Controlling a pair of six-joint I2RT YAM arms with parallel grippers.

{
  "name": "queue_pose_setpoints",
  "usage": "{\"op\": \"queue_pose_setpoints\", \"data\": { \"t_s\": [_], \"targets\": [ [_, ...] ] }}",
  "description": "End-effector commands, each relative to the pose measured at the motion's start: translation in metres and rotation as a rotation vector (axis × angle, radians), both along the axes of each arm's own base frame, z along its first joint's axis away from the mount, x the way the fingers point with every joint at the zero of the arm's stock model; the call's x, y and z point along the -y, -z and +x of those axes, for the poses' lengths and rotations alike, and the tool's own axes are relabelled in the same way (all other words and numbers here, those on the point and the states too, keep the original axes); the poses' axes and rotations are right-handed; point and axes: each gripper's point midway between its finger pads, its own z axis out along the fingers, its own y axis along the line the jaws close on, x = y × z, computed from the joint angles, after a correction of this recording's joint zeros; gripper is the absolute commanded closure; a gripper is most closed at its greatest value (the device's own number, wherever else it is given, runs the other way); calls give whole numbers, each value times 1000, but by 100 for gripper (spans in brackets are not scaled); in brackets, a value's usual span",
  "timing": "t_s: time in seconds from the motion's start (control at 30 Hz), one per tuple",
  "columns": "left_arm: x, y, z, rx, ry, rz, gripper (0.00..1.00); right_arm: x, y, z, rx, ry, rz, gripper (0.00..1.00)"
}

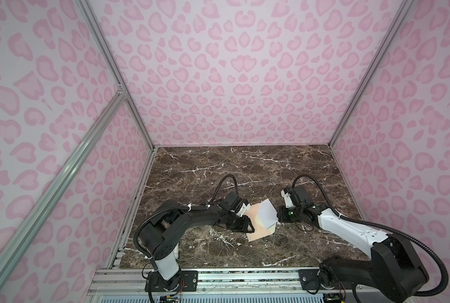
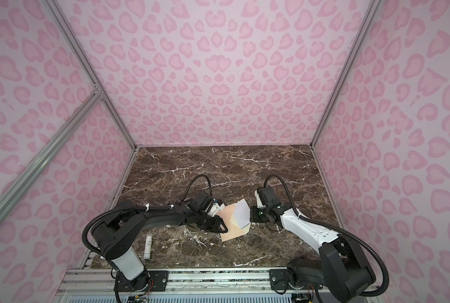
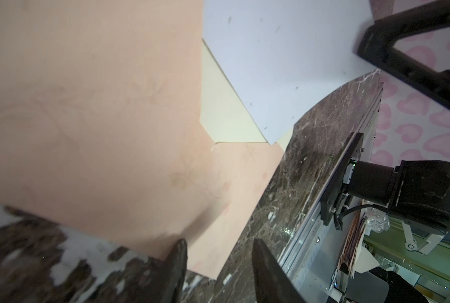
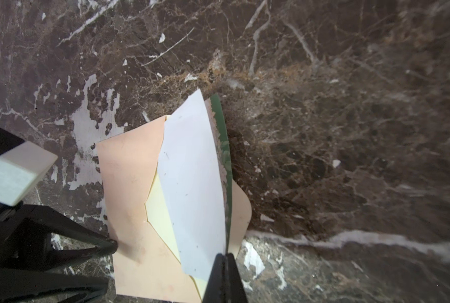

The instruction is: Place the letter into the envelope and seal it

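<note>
Right pincer (image 4: 225, 258) is clamped shut on the edge of the flat white card letter with the dark green border (image 4: 192, 183). It's lying tilted across the open mouth of the peach paper envelope (image 4: 129, 183), which sits on the brown marble surface (image 4: 323, 131) between the arms. Left pincer (image 3: 218, 246) is partly open, one fingertip (image 4: 112, 245) touching the envelope.

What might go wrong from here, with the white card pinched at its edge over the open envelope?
1. The right end effector pinches the letter only by its edge, and the letter bows; pushed, it may buckle rather than slide into the envelope.
2. The left end effector is partly open, and only one fingertip seems to press the envelope near its edge; the envelope may swivel on the marble table.
</note>
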Motion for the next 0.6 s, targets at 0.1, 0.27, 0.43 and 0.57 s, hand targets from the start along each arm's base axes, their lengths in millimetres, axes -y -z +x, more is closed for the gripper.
{"op": "queue_pose_setpoints", "data": {
  "t_s": [0.1, 0.27, 0.43, 0.57],
  "targets": [
    [-29, 28, -2, 1, -36, 169, 55, 7, -1, 7, 24, -50, -121, 100],
    [-28, 28, -2, 1, -36, 161, 55, 4, 2, 6, 21, -74, -146, 100],
    [-27, 28, -2, -2, -35, 154, 55, -4, 9, 0, 20, -100, -158, 100],
    [-26, 27, -1, 0, -37, 149, 55, -7, 9, -3, 32, -105, -148, 100]
  ]
}}
